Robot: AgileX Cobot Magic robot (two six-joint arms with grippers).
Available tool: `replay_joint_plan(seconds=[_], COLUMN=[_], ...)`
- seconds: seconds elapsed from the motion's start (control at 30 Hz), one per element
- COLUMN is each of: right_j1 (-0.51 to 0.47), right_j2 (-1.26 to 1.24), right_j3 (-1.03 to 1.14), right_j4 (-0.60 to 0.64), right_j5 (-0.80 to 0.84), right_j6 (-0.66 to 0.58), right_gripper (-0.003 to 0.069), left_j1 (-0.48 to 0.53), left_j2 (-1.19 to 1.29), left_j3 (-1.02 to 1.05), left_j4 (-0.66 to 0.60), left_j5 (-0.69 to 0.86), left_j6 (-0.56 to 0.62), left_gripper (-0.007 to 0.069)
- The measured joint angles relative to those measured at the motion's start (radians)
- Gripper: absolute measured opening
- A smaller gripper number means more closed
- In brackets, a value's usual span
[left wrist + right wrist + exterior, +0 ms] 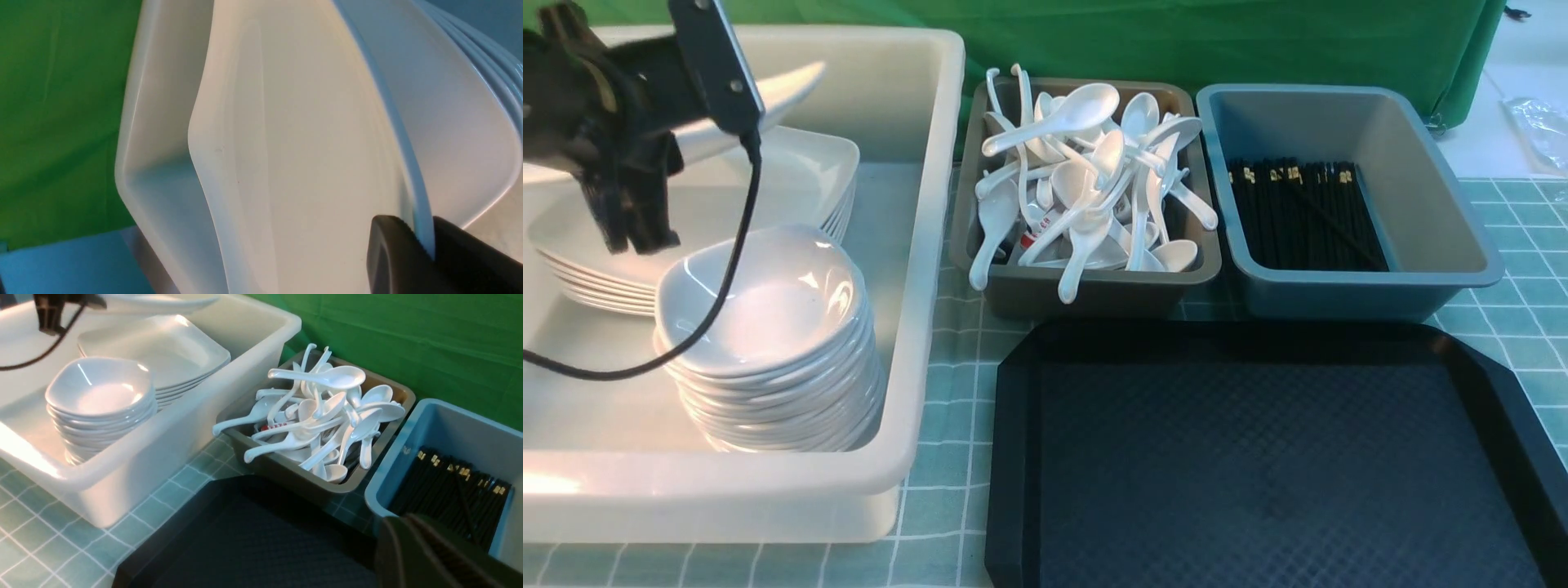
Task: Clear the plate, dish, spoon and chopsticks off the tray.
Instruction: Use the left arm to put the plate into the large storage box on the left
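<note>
**Plate held over tub by left gripper**

The plate (784,86) is clamped at its rim by the left gripper (423,241), with one black finger on each face. It is held tilted above the plate stack (800,180) inside the white tub (923,245). A dish (768,302) is seen on top of a stack of like dishes in the tub's near part, just in front of the plate stack. Right of the tub, spoons (1086,163) are piled in a brown-grey bin (1094,286), and the task's own spoon cannot be told apart. The tray (1258,457) is laid in front of both bins on the checked cloth (947,392). The chopsticks (1298,216) are laid flat in the blue-grey bin (1421,204), gold ends toward the back. The right gripper (433,555) is closed with nothing seen gripped, held high, short of the blue-grey bin.
</note>
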Motion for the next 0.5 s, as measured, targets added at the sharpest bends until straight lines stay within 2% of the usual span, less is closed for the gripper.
replay_joint_plan(seconds=[0.03, 0.17, 0.5], right_j1=[0.0, 0.0, 0.0], right_j2=[0.0, 0.0, 0.0], right_j3=[0.0, 0.0, 0.0], right_j4=[0.001, 0.002, 0.041], right_j5=[0.001, 0.001, 0.001], right_j6=[-0.001, -0.001, -0.013], right_gripper=[0.0022, 0.0022, 0.0023], left_j1=[0.001, 0.002, 0.027], left_j2=[0.017, 0.055, 0.113], left_j3=[0.0, 0.0, 0.0], left_j4=[-0.02, -0.031, -0.031], left_j5=[-0.024, -0.048, -0.059], left_j6=[0.066, 0.149, 0.183], left_gripper=[0.0031, 0.0031, 0.003])
